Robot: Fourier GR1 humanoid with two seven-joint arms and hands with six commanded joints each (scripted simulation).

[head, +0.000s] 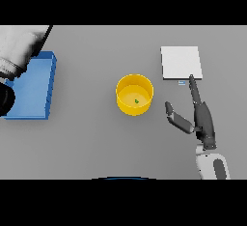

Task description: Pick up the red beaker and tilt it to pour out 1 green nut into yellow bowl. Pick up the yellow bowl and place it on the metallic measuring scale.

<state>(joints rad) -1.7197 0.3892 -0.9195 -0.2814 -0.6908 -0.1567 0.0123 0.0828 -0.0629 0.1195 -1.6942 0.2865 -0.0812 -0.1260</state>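
A yellow bowl (pixel 134 94) stands on the grey table near the middle, with one small green nut (pixel 137 101) lying inside it. To its upper right sits the metallic measuring scale (pixel 181 62), a pale square plate. My right hand (pixel 201 116) is to the right of the bowl and apart from it, open, with fingers straight toward the scale and the thumb spread toward the bowl. My left arm (pixel 17 51) fills the upper left corner; its hand is hidden. No red beaker is visible.
A blue tray (pixel 34 87) lies at the left edge, partly under my left arm.
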